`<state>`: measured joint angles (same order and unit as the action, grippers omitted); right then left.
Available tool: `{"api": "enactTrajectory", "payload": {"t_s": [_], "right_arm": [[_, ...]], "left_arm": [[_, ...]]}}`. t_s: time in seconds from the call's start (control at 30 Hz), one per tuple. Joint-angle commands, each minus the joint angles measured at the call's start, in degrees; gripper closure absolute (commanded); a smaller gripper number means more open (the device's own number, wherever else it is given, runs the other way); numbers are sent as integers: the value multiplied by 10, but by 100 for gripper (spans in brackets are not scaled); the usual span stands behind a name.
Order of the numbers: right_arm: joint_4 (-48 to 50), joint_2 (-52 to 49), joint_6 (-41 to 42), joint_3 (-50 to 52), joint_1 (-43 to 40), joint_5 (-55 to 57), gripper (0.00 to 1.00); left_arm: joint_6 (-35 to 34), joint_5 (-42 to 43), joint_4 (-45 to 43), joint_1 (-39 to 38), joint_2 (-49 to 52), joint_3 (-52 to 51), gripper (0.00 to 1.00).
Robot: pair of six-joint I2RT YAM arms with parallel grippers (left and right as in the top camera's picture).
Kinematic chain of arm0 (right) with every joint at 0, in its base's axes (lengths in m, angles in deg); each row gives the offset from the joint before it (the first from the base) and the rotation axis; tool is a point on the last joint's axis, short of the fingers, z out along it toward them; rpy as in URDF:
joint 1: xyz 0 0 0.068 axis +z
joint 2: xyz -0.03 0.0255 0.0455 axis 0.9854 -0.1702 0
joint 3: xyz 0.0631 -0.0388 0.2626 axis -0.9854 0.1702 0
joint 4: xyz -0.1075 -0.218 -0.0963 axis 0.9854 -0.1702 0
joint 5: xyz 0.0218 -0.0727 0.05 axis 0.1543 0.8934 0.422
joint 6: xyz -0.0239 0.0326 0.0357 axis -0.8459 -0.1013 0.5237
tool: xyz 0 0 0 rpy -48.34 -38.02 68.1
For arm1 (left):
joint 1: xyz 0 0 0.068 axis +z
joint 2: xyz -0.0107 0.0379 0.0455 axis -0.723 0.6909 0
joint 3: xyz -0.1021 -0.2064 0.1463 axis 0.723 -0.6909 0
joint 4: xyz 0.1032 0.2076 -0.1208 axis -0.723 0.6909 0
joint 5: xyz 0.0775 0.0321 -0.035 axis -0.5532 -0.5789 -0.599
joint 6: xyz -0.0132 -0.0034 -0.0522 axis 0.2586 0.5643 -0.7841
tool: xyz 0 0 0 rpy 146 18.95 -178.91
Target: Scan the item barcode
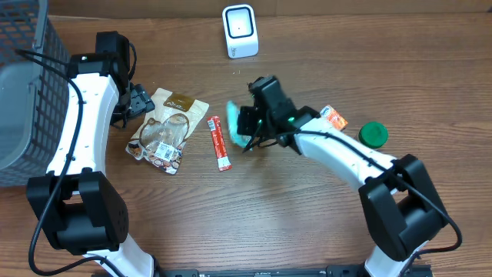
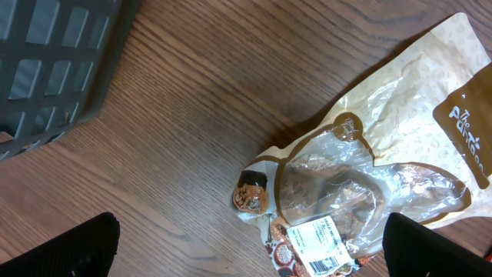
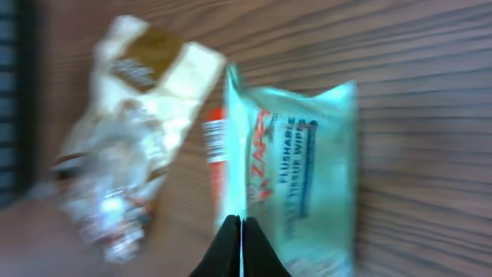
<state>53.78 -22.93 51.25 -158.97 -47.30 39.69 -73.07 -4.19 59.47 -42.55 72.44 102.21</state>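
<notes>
The wipes packet point(image 3: 296, 154) is a pale teal, soft plastic pack with red and blue print, blurred. The right gripper point(image 3: 241, 238) is closed, pinching its near edge. It hangs just above the table point(image 1: 307, 223), beside a red stick point(image 1: 220, 143), its long axis pointing away from the fingers. The left gripper point(image 2: 246, 254) is spread wide over a snack bag point(image 2: 361, 185).

wipes packet point(image 3: 307, 169): teal, printed, edge pinched in right hand point(image 3: 241, 231) | scanner point(image 1: 240, 29): white, upright, well apart
</notes>
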Motion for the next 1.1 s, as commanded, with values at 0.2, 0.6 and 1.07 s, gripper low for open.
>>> {"api": "enactTrajectory", "payload": {"t_s": [0.2,0.6,1.07], "right_arm": [[-61,18,7,-7,-90,-161,96],[-89,18,-33,-58,20,74,39],[-292,-41,-70,-236,57,225,36]], "left_arm": [[0,-6,-1,-4,-5,10,0],[0,-6,-1,-4,-5,10,0],[0,-6,-1,-4,-5,10,0]]}}
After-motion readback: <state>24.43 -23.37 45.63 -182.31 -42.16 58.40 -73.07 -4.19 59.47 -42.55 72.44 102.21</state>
